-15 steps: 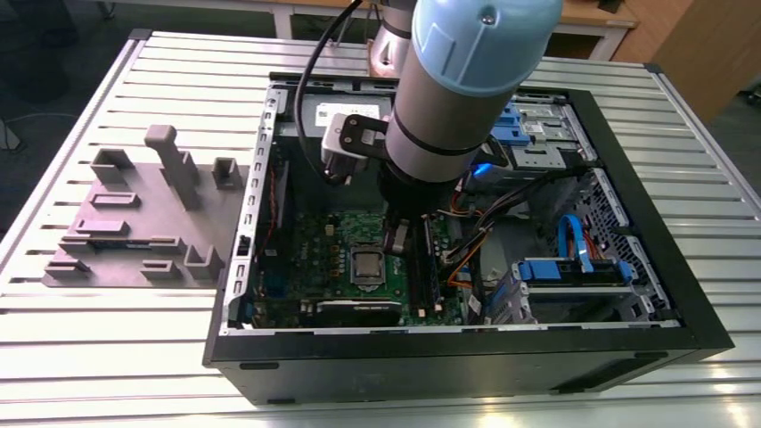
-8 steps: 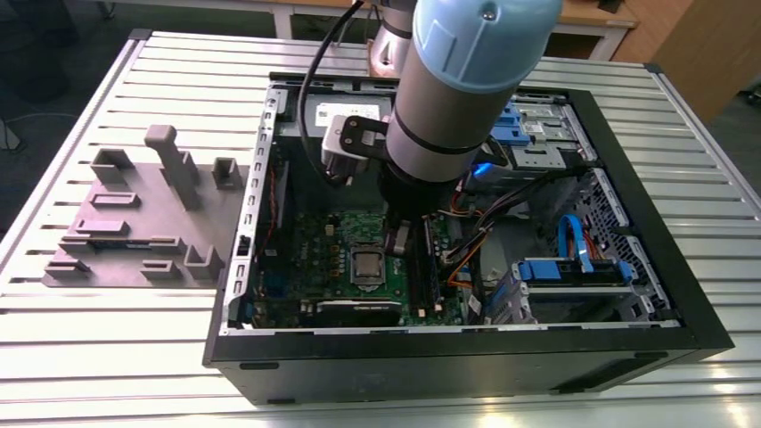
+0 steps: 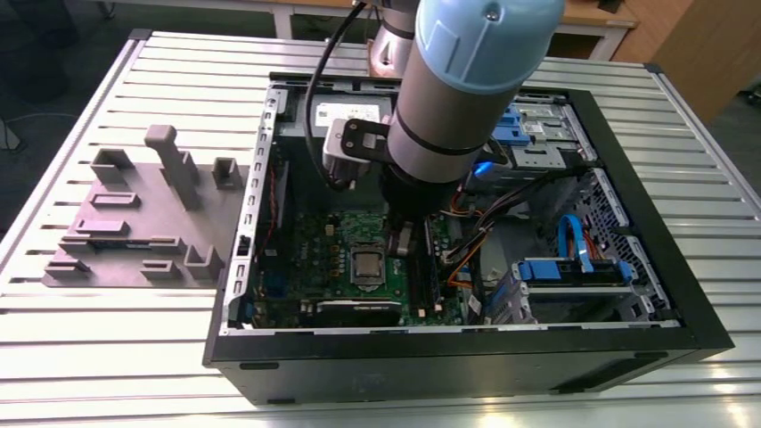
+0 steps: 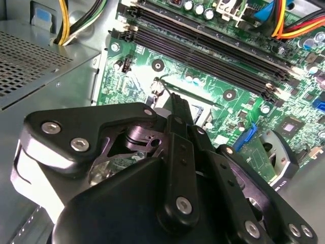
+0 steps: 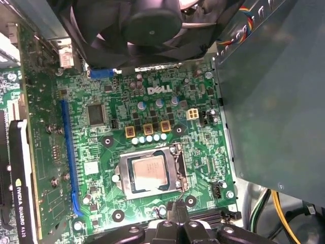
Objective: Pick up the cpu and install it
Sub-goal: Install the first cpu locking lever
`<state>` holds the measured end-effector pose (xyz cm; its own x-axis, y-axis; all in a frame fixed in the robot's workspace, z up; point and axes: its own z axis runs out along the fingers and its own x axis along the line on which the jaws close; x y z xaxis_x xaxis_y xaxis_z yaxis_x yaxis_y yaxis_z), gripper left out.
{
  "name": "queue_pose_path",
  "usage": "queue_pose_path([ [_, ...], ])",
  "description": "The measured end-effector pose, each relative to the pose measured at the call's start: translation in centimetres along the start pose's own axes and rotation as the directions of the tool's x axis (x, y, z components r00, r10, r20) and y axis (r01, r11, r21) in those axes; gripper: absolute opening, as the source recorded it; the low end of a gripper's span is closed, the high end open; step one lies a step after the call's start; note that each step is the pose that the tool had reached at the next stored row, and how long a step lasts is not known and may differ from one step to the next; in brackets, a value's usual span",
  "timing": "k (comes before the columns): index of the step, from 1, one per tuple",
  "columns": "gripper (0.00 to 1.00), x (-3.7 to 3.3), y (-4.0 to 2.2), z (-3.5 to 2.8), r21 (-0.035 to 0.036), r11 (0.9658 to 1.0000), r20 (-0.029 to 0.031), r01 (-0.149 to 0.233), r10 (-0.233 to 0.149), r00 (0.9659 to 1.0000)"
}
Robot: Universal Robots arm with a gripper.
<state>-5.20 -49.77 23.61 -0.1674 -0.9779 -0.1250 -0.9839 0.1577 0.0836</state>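
The cpu (image 5: 148, 172), a flat square chip with a silvery top, lies in its metal-framed socket (image 5: 121, 175) on the green motherboard (image 5: 101, 142). In the exterior view the cpu (image 3: 366, 265) sits in the near left part of the open computer case (image 3: 476, 343). My gripper (image 3: 407, 242) hangs from the blue-grey arm over the board, just to the exterior view's right of the socket. Its black fingers meet in a narrow tip, shut with nothing between them, seen as gripper (image 4: 177, 103) and gripper (image 5: 177, 207) in both wrist views. The tip hovers by the socket's edge, near the latch lever (image 5: 179, 168).
Long black memory sticks (image 4: 213, 51) run beside the socket. A large grey box (image 5: 274, 101) and a black fan (image 5: 152, 25) border the board, and a graphics card (image 5: 20, 178) lies along one side. Loose cables (image 3: 482, 236) and blue drive brackets (image 3: 571, 270) fill the case's right. A grey fixture tray (image 3: 131, 223) stands outside the case.
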Motion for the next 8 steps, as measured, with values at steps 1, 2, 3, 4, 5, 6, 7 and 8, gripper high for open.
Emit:
queue_pose_path([
  [1,0.1,0.02,0.0,0.0,0.0001,1.0,-0.0001,0.001,-0.001,1.0],
  [2,0.1,0.04,0.0,-0.01,0.0009,1.0,-0.0002,0.004,-0.004,1.0],
  [3,0.1,0.07,-0.01,-0.01,0.0028,1.0,-0.0001,0.009,-0.009,1.0],
  [4,0.1,0.09,-0.02,-0.01,0.0052,0.9999,-0.0002,0.015,-0.015,0.9999],
  [5,0.1,0.1,-0.03,0.0,0.0062,0.9997,-0.0006,0.022,-0.022,0.9998],
  [6,0.1,0.11,-0.03,0.0,0.0064,0.9995,-0.0016,0.029,-0.029,0.9996],
  [7,0.1,0.14,-0.03,0.02,0.0062,0.9993,-0.0022,0.037,-0.037,0.9993],
  [8,0.1,0.16,-0.02,0.03,0.0057,0.999,-0.0029,0.044,-0.044,0.999],
])
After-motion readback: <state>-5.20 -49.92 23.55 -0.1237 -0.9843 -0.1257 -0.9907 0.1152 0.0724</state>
